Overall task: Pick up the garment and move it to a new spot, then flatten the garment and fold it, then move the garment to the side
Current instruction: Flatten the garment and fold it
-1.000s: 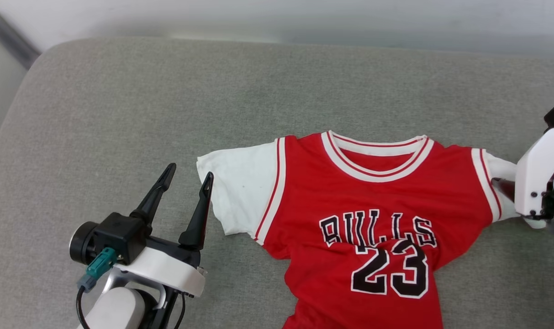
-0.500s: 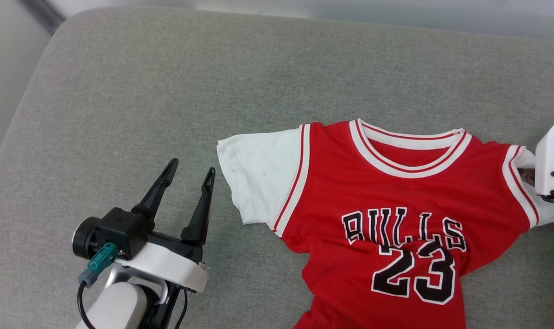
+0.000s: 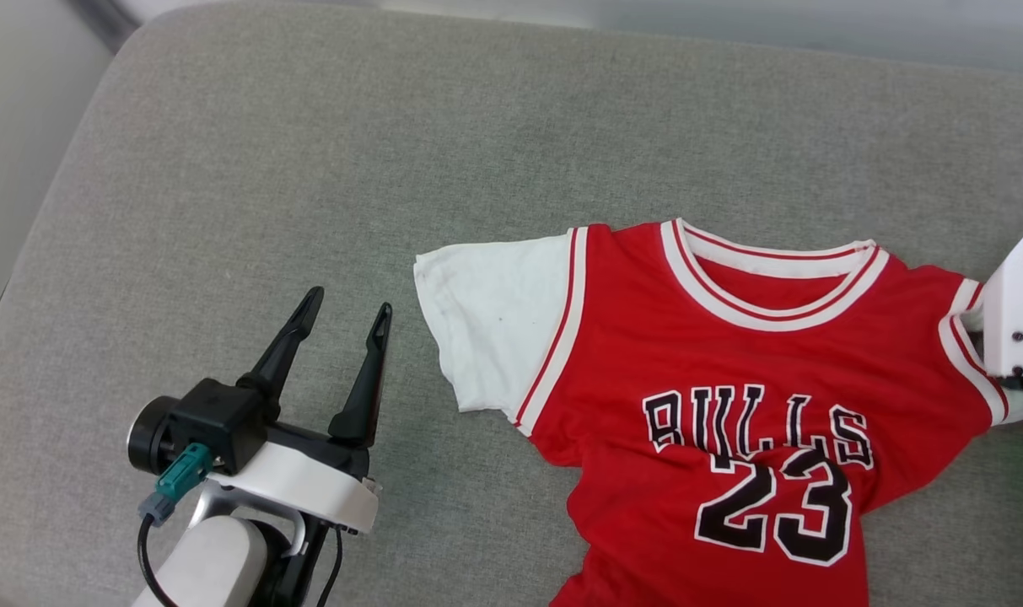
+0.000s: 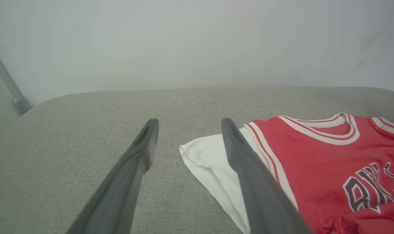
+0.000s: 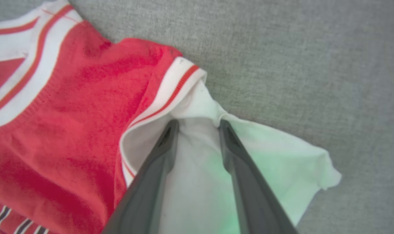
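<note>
The garment [image 3: 730, 362], a red jersey with white sleeves and a black 23, lies face up on the grey cushion [image 3: 309, 169]. My left gripper [image 3: 347, 300] stands open just left of the garment's white left sleeve [image 3: 486, 320], not touching it. In the left wrist view the left gripper [image 4: 189, 122] has its right finger over the sleeve's [image 4: 209, 162] edge. My right gripper [image 5: 198, 123] presses down on the other white sleeve [image 5: 281, 162], and the cloth lies between its closing fingers. The right wrist's white housing [image 3: 1017, 320] hides those fingers in the head view.
The cushion's rounded left edge [image 3: 47, 211] drops to a pale floor, and a dark bar [image 3: 98, 13] crosses the top left corner. A pale wall [image 4: 197, 42] rises behind the cushion. Bare grey fabric stretches behind and to the left of the garment.
The head camera has shifted, so the scene sits further right. The right gripper's fingers are drawing together on the sleeve, which now puckers toward them. The left gripper stays open.
</note>
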{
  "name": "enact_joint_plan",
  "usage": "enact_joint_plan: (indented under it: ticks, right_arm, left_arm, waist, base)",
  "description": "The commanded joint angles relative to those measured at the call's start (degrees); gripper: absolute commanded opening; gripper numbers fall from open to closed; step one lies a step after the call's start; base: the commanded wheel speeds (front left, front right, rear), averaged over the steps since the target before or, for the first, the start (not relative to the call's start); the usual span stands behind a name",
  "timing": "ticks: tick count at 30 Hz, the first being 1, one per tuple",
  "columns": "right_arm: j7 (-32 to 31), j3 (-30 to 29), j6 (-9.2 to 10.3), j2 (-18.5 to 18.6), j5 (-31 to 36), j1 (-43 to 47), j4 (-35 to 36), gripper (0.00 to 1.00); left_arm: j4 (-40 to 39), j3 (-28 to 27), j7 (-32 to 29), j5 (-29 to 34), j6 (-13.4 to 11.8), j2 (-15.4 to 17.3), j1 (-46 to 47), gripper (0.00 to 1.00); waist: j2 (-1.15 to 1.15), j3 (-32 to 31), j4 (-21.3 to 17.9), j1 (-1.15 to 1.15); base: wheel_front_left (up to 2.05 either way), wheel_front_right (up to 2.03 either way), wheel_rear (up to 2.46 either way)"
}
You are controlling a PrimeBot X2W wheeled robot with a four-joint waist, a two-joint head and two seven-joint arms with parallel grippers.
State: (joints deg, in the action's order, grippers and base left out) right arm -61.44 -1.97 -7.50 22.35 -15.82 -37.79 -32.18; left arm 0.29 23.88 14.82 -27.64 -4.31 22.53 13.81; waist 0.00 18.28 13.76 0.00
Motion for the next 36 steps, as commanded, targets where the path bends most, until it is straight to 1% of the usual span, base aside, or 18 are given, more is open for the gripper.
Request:
enact_joint_plan:
  ticks: [1, 7, 8, 11, 15, 19, 21, 24, 27, 29, 31, 33, 36]
  right_arm:
    - [-0.9, 0.7, 0.02, -0.3, -0.5, 3.5, -1.9, 0.00]
    - [0.6, 0.8, 0.03, -0.3, -3.8, 6.0, -0.1, 0.00]
    - [1.1, 1.2, 0.03, -0.3, -5.9, 8.0, 2.5, 0.00]
    - [1.7, 2.4, 0.03, 0.7, -7.4, 10.5, 6.5, 0.00]
    - [2.6, 2.8, 0.02, 0.6, -9.9, 13.2, 13.5, 0.00]
    - [2.2, 3.0, 0.02, 0.4, -11.0, 15.1, 19.8, 0.00]
    - [1.7, 3.3, 0.02, 0.0, -11.0, 15.5, 22.5, 0.00]
    - [1.0, 3.7, 0.02, -0.7, -10.8, 15.2, 25.9, 0.00]
    - [0.5, 4.5, 0.02, -1.6, -10.5, 14.3, 28.3, 0.00]
    - [0.4, 5.2, 0.02, -2.0, -10.5, 13.6, 29.6, 0.00]
    - [0.3, 5.7, 0.02, -2.4, -10.4, 12.9, 30.5, 0.00]
    - [0.3, 6.4, 0.02, -2.9, -10.4, 12.5, 31.0, 0.00]
    - [0.4, 6.8, 0.02, -3.1, -10.5, 11.8, 31.4, 0.00]
  left_arm:
    - [0.2, -0.2, 0.2, -0.1, -0.2, 0.1, -0.3, 1.00]
    - [0.2, -0.4, -0.1, -0.4, -0.4, 1.0, -1.2, 1.00]
    - [0.1, -0.5, -0.6, -0.5, -0.5, 1.6, -1.6, 1.00]
    - [-0.2, -0.4, -1.9, -0.8, -0.2, 2.5, -1.7, 1.00]
    - [-0.3, 0.0, -7.2, -2.3, 1.3, 4.7, -0.2, 1.00]
    - [0.5, 0.8, -17.1, -5.1, 4.3, 7.7, 4.3, 1.00]
    - [1.9, 1.5, -23.8, -7.0, 6.2, 9.2, 7.9, 1.00]
    - [5.1, 2.9, -34.9, -10.8, 8.5, 10.5, 14.0, 1.00]
    - [9.0, 4.5, -46.2, -14.2, 9.8, 11.9, 20.3, 1.00]
    - [11.6, 5.6, -51.9, -15.6, 10.5, 12.4, 23.7, 1.00]
    - [14.3, 6.8, -56.1, -16.5, 10.8, 12.7, 26.5, 1.00]
    - [16.8, 7.5, -58.7, -17.2, 11.1, 12.7, 28.5, 1.00]
    - [19.2, 8.2, -60.1, -17.8, 11.3, 12.5, 30.1, 1.00]
  waist:
    - [0.00, -0.7, -0.5, 0.00]
    - [0.00, -3.4, -2.6, 0.00]
    - [0.00, -4.7, -3.7, 0.00]
    - [0.00, -5.7, -5.0, 0.00]
    - [0.00, -6.4, -6.7, 0.00]
    - [0.00, -6.2, -8.3, 0.00]
    - [0.00, -5.6, -9.1, 0.00]
    - [0.00, -4.5, -10.2, 0.00]
    - [0.00, -3.3, -11.4, 0.00]
    - [0.00, -2.5, -12.2, 0.00]
    - [0.00, -1.7, -13.0, 0.00]
    - [0.00, -1.1, -13.8, 0.00]
    - [0.00, -0.4, -14.4, 0.00]
  base:
    - [0.00, 0.00, 0.00]
    - [0.00, 0.00, 0.00]
    - [0.00, 0.00, 0.00]
    - [0.00, 0.00, 0.00]
    - [0.00, 0.00, 0.00]
    - [0.00, 0.00, 0.00]
    - [0.00, 0.00, 0.00]
    - [0.00, 0.00, 0.00]
    - [0.00, 0.00, 0.00]
    - [0.00, 0.00, 0.00]
    - [0.00, 0.00, 0.00]
    - [0.00, 0.00, 0.00]
    - [0.00, 0.00, 0.00]
